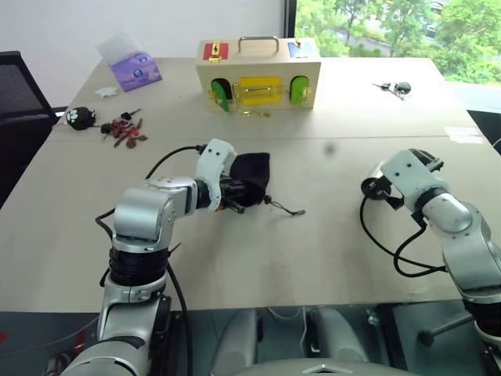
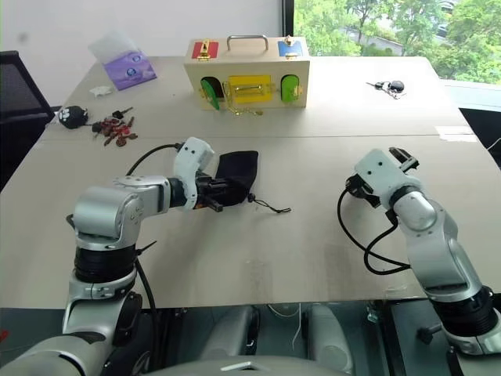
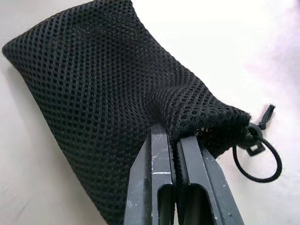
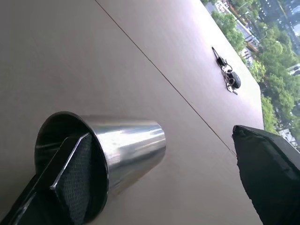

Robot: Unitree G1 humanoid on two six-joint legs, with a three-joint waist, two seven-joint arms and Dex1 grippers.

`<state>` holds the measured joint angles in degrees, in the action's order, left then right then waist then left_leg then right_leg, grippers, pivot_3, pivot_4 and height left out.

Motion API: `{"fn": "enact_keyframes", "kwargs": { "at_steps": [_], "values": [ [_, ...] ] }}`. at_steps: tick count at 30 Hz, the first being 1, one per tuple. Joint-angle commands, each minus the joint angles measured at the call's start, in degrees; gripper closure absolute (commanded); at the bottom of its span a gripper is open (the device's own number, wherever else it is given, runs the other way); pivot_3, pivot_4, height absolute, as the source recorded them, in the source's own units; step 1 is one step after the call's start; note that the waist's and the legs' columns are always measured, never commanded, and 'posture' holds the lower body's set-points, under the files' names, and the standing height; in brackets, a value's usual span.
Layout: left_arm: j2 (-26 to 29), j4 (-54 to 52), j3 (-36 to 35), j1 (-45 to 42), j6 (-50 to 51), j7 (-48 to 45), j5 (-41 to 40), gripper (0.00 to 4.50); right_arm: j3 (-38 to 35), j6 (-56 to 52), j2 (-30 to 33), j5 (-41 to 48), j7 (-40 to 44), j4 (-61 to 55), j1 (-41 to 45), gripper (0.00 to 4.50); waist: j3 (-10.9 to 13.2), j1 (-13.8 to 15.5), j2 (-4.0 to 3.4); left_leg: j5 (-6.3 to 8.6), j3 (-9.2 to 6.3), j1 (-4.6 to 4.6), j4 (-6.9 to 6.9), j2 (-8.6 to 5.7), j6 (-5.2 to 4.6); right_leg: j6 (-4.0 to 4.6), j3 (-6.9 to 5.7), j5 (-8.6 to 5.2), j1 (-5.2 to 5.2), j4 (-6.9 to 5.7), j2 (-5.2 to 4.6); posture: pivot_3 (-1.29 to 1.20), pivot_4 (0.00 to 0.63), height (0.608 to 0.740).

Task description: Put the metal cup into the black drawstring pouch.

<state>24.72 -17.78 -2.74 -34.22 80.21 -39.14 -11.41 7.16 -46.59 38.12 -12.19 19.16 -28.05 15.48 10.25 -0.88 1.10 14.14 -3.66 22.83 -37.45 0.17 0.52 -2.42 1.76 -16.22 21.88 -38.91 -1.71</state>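
Observation:
The black drawstring pouch (image 1: 252, 168) lies on the table near its middle, a mesh bag (image 3: 89, 93) with its cord (image 3: 258, 159) trailing off the mouth. My left gripper (image 3: 172, 133) is shut on the fabric at the pouch's mouth edge. The metal cup (image 4: 126, 145) lies on its side on the table at the right, its dark mouth turned toward my right gripper (image 4: 160, 132). That gripper is open wide. One finger (image 4: 75, 173) reaches inside the cup's mouth and the other finger (image 4: 267, 173) stands well apart from the cup.
A wooden box (image 1: 258, 74) with a handle stands at the back middle. Red keys (image 1: 125, 131), a paw-print keychain (image 1: 81, 117) and a purple tissue pack (image 1: 135, 69) lie back left. Another key bunch (image 1: 395, 88) lies back right. A black chair (image 1: 19, 102) stands at the left edge.

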Motion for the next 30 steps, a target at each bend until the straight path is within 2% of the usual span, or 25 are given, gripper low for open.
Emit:
{"fn": "enact_keyframes", "kwargs": {
  "at_steps": [1,2,3,4,7,8,12,20,23,27,30],
  "values": [
    [-0.8,-0.6,-1.9,-2.2,0.4,3.2,-1.6,4.47,0.5,-3.2,0.2,-1.9,0.3,-0.4,1.1,0.0,0.0,0.1,0.0,0.0,0.0,0.01,0.0,0.0,0.0,0.0,0.0,0.0,0.0,0.02,-0.01,0.0,0.15,0.74],
    [-1.1,-0.2,-2.3,-2.5,0.7,3.9,-1.9,4.47,0.8,-3.0,0.5,-2.5,0.1,0.2,1.1,0.0,0.0,0.1,0.0,0.0,0.01,0.03,0.0,-0.01,0.0,0.0,0.0,0.0,0.0,0.03,-0.03,0.0,0.15,0.74],
    [-1.3,0.0,-2.4,-2.8,1.0,4.5,-2.4,4.5,0.8,-2.5,0.7,-2.9,0.0,0.9,1.1,0.53,0.0,0.1,0.0,0.0,0.02,0.02,0.0,-0.03,0.0,0.0,0.0,0.0,0.0,0.03,-0.06,0.0,0.15,0.74],
    [-1.3,0.1,-2.6,-3.0,1.3,5.0,-2.8,4.5,0.8,-2.0,1.0,-3.2,0.0,1.5,1.1,0.78,0.0,0.1,0.0,0.0,0.03,0.02,0.0,-0.04,0.0,-0.01,0.0,0.0,0.0,0.03,-0.07,0.0,0.15,0.74],
    [-1.6,0.2,-3.5,-3.9,2.5,6.5,-4.0,4.5,0.6,1.2,1.7,-3.2,1.0,3.3,0.8,2.24,0.0,0.1,0.0,0.0,0.02,0.01,0.0,-0.04,0.0,-0.01,0.0,0.0,0.0,0.02,-0.07,0.0,0.15,0.74],
    [-1.7,0.2,-3.8,-4.1,3.2,6.9,-4.4,4.5,0.5,2.5,1.8,-3.1,1.1,3.9,0.7,2.54,0.0,0.1,0.0,0.0,0.02,0.01,0.0,-0.04,0.0,-0.01,-0.01,0.0,0.0,0.03,-0.06,0.0,0.15,0.74],
    [-1.4,-0.2,-4.4,-4.5,5.0,8.5,-6.0,4.5,-0.1,5.7,1.3,-2.7,1.3,5.9,0.3,4.49,0.0,-0.1,0.0,0.0,0.04,0.01,0.0,-0.04,0.0,-0.01,0.01,0.0,0.01,0.02,-0.06,0.0,0.15,0.74],
    [-4.0,0.8,-9.2,-5.9,11.1,11.7,-8.4,4.5,-6.8,6.3,-3.3,3.4,3.0,5.9,0.4,4.49,0.0,0.0,0.02,-0.01,0.05,-0.01,0.0,-0.02,0.01,-0.01,0.03,0.01,0.0,0.0,-0.05,0.0,0.15,0.74],
    [-9.4,5.4,-15.4,-8.8,12.2,15.3,-8.7,4.5,-11.8,2.9,-8.4,11.8,5.6,1.8,1.9,4.49,0.0,0.1,0.02,-0.01,0.03,-0.01,0.0,-0.02,0.02,-0.01,0.01,0.01,0.0,0.0,-0.05,0.0,0.15,0.74],
    [-15.5,9.8,-22.0,-10.9,12.3,20.7,-8.4,4.5,-14.9,-0.5,-13.3,21.5,8.9,-4.7,2.5,4.49,0.0,0.0,0.02,-0.01,0.01,0.0,-0.01,-0.03,0.02,-0.02,-0.01,0.01,0.0,0.0,-0.05,0.0,0.15,0.74],
    [-17.5,11.6,-25.2,-13.1,12.3,21.8,-10.3,4.5,-16.3,-4.2,-17.4,30.0,10.1,-8.8,3.0,4.49,0.0,0.0,0.02,0.0,-0.02,0.02,0.01,-0.03,0.02,-0.02,-0.03,0.01,0.01,0.03,-0.07,0.0,0.15,0.74]
  ]
}}
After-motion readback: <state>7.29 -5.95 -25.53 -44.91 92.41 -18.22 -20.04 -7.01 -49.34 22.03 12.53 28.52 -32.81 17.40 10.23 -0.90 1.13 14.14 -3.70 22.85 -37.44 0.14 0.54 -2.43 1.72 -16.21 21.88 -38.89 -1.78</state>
